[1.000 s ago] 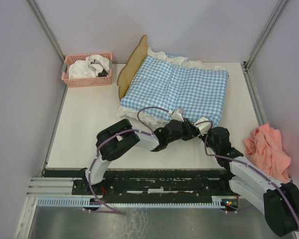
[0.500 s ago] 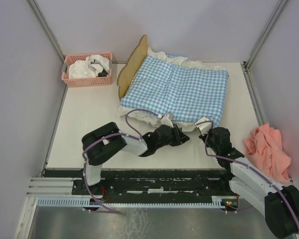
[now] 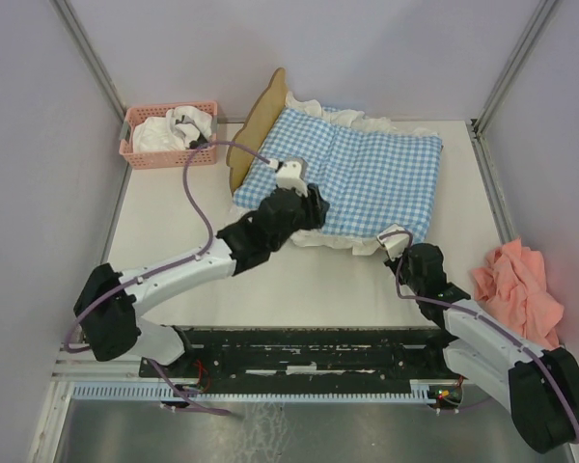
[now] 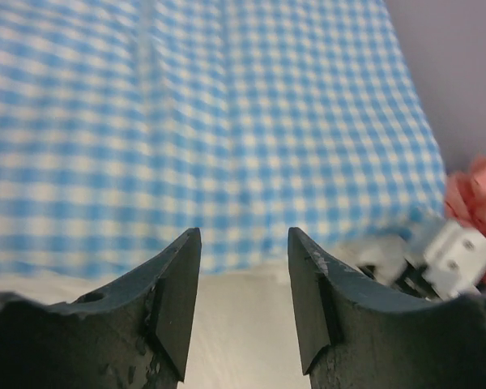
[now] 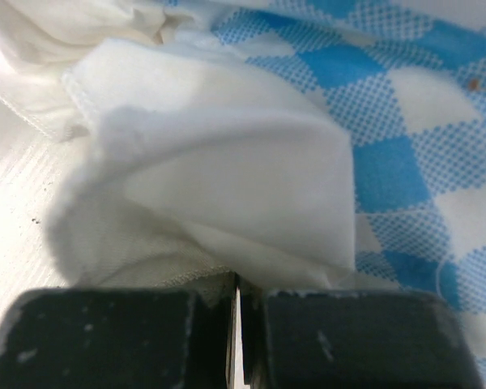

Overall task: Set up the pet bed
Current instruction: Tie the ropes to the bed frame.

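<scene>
The pet bed shows only its wavy light-wood headboard; the rest lies under blue-white gingham bedding with a white ruffle. My left gripper hovers over the bedding's near left part, open, nothing between its fingers. In the left wrist view the gingham bedding fills the view beyond the left gripper, with bare table between the jaws. My right gripper sits at the bedding's near right corner. In the right wrist view the right gripper is shut on the white ruffle.
A pink plastic basket holding white cloth stands at the back left beside the headboard. A salmon-pink cloth lies crumpled at the right table edge. Grey walls with metal posts enclose the table on three sides.
My left arm swung from beside the right gripper at the bed's near edge up and left over the bedding, and its jaws opened. The right arm stayed put.
</scene>
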Tool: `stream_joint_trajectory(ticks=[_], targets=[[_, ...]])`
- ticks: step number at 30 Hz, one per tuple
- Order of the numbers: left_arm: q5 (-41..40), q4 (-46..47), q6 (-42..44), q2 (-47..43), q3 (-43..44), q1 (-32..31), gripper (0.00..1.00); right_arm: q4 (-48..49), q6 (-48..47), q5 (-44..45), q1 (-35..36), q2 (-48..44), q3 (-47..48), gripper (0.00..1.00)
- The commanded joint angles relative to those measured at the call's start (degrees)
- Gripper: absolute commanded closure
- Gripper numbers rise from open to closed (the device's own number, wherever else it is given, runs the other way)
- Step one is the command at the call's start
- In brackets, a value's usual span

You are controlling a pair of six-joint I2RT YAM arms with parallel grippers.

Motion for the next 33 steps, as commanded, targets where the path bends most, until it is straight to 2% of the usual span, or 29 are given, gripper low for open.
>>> stream_joint_trajectory(ticks=[1, 5, 9, 16, 19, 22, 26, 27, 29, 33], targets=[[1.50, -11.97, 11.96, -4.91, 6.31, 12.89, 0.44, 2.17, 1.34, -0.54, -0.20, 0.56, 2.95, 0.98], [7.07, -14.61, 16.29, -6.25, 9.94, 23.68, 0.37, 0.91, 2.15, 0.43, -0.21, 0.04, 3.15, 0.98], [6.71, -18.16, 19.48, -2.51, 15.43, 32.03, 0.35, 1.55, 2.14, 0.73, -0.30, 0.25, 3.06, 0.98], [10.16, -14.22, 24.36, 1.08, 17.24, 37.36, 0.32, 2.37, 1.41, 1.14, -0.51, 1.25, 3.09, 0.98], [14.96, -14.14, 24.84, 4.06, 19.50, 38.75, 0.32, 2.38, 1.24, 0.93, -0.52, 2.57, 3.68, 0.98], [15.55, -16.17, 25.03, 7.93, 22.39, 39.03, 0.34, 2.34, 1.30, 0.75, -0.56, 3.48, 4.20, 0.98], [13.38, -17.69, 26.20, 10.70, 24.09, 39.36, 0.49, 2.32, 1.39, 0.73, -0.57, 3.31, 4.16, 0.98], [13.33, -17.34, 26.64, 10.37, 23.68, 39.50, 0.56, 2.17, 1.27, 0.60, -0.62, 3.19, 4.12, 0.98], [13.12, -16.90, 27.26, 8.89, 22.58, 39.69, 0.76, 1.22, 0.89, -0.20, -0.60, 3.01, 4.31, 0.98], [13.48, -15.17, 30.70, 3.19, 18.45, 40.19, 0.96, -0.51, 1.16, -1.56, -0.64, 2.35, 4.81, 0.98]])
